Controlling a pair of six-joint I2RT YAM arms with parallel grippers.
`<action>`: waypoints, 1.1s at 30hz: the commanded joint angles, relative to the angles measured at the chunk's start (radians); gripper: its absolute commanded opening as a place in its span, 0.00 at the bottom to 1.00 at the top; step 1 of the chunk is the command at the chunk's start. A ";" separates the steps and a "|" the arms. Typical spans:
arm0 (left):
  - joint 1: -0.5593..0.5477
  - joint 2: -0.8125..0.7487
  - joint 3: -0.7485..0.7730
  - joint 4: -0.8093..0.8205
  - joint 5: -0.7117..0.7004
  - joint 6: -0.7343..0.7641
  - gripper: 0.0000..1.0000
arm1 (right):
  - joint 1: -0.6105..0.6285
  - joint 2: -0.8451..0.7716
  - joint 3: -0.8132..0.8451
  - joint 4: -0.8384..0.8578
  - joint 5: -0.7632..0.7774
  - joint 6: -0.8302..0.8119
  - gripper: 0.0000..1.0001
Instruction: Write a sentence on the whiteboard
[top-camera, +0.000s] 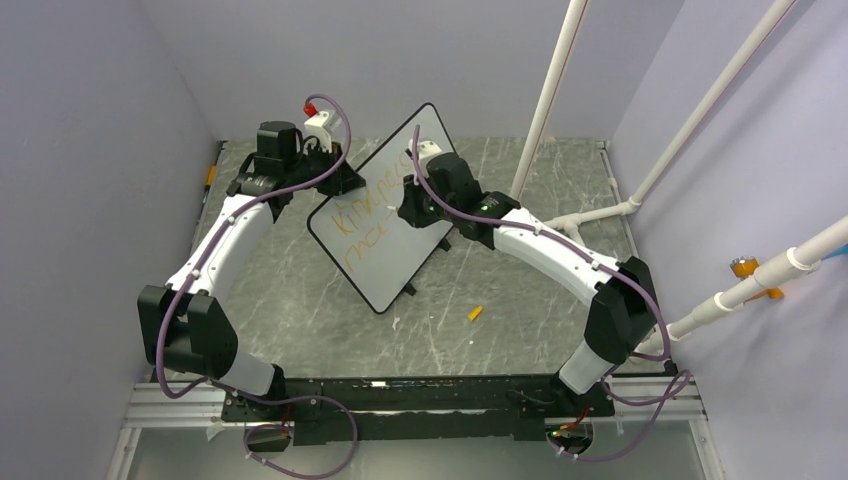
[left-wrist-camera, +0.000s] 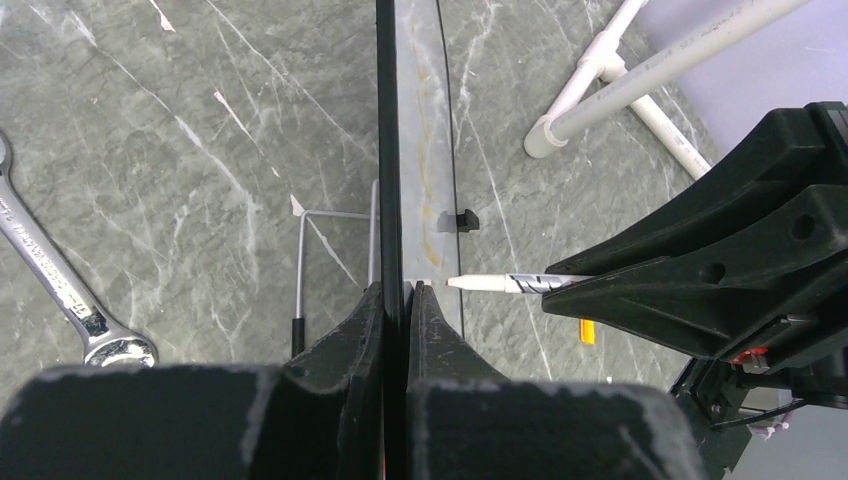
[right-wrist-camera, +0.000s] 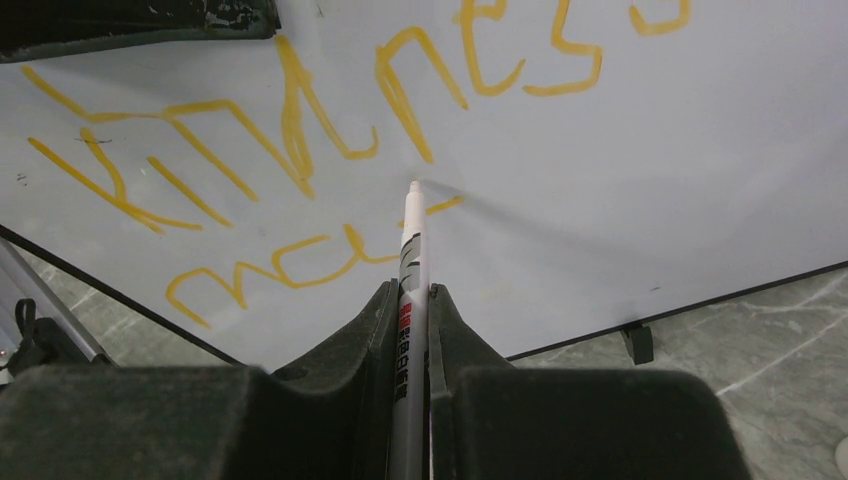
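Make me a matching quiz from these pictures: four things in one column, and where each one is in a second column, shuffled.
Things: 1 whiteboard; 2 marker; 3 wrench; 4 small orange piece.
Places: A loose on the table, on the board's written side; B pinched in the right claw; C edge clamped in the left claw; D flat on the table, on the board's back side.
Pairs: 1-C, 2-B, 3-D, 4-A.

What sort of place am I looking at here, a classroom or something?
Probably a robot test booth: left arm and right arm bolted to a stone-patterned table, plain lilac walls close around, white pipe frame.
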 joint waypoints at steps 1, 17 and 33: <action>-0.032 -0.001 0.000 -0.044 -0.016 0.116 0.00 | 0.003 0.021 0.046 0.038 -0.018 0.017 0.00; -0.032 -0.002 -0.002 -0.041 -0.017 0.118 0.00 | 0.007 -0.031 -0.117 0.049 0.000 0.041 0.00; -0.042 -0.003 -0.004 -0.047 -0.027 0.125 0.00 | -0.002 0.031 0.033 -0.030 0.142 0.005 0.00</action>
